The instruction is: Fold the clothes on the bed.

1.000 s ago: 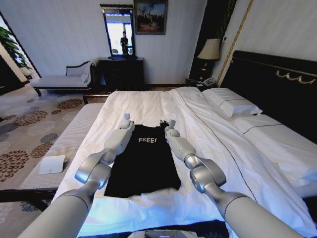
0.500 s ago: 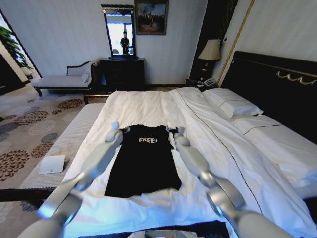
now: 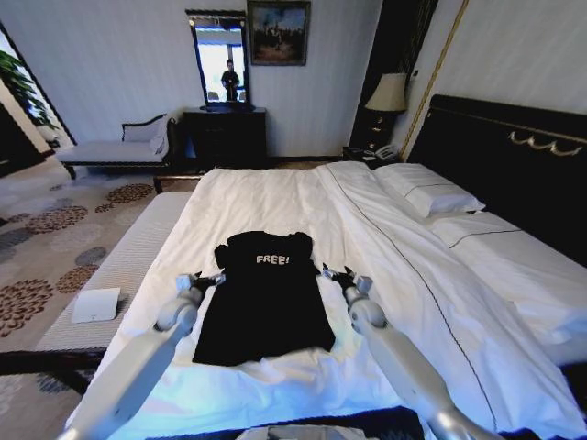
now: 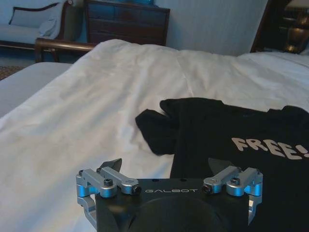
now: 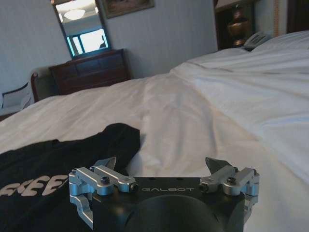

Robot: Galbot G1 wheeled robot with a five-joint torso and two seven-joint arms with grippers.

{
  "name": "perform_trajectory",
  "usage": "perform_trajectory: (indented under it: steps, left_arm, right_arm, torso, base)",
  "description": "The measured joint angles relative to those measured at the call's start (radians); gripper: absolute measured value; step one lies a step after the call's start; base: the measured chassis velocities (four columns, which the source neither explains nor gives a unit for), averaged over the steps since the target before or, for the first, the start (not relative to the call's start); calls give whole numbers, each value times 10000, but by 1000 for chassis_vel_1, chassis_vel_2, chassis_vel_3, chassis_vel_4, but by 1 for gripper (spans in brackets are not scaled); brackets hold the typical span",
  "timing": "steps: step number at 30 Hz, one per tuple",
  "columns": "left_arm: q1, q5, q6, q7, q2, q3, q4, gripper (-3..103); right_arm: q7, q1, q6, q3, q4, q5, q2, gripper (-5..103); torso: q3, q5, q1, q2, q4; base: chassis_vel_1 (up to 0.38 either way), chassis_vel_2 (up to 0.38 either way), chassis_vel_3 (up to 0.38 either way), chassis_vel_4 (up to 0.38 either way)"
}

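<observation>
Black T-shirt [image 3: 264,298] flat on the bed [image 3: 275,197], sleeves sticking out. Left claw [image 3: 207,279] and right claw [image 3: 334,272] flanking it, both spread, empty.

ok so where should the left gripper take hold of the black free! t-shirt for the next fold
Probably the lower hem corner of the black soft-fabric T-shirt on the robot's left, approached from that outer side, low over the white-sheeted bed. The shirt lies flat, lettering up, and that corner lies open on the sheet, offering an edge. The left gripper sits beside the shirt, jaws open; the right gripper mirrors it.
</observation>
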Motion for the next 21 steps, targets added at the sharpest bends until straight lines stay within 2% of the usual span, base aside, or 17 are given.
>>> perform_trajectory:
  steps: [7, 12, 17, 19, 21]
  left_arm:
    - [1551, 218, -158, 348, -231, -1058, -922, 100]
    - [2946, 417, -334, 713, -396, -1882, -1433, 100]
    - [3629, 517, -390, 825, -638, -2350, -1847, 100]
    - [4244, 565, -401, 868, -1026, -2716, -2271, 100]
    - [4705, 663, -428, 964, -1294, -2918, -2533, 100]
  right_arm:
    - [141, -1260, -101, 609, 1337, 1, -212, 100]
    - [-227, -2787, 41, 1365, 2332, -883, -236, 100]
    - [-600, -3783, 229, 1851, 2837, -1317, -127, 100]
    - [-935, -4272, 660, 2164, 2922, -1968, 1, 100]
    - [-1104, -4688, 836, 2354, 3032, -2180, 134, 100]
  torso:
    - [3, 2, 5, -2, 1]
    - [2, 2, 3, -3, 1]
    - [3, 3, 4, -3, -3]
    - [2, -1, 3, -3, 0]
    - [2, 4, 3, -4, 2]
  base:
    - [0, 0, 0, 0]
    - [0, 0, 0, 0]
    - [0, 0, 0, 0]
    - [0, 0, 0, 0]
    - [0, 0, 0, 0]
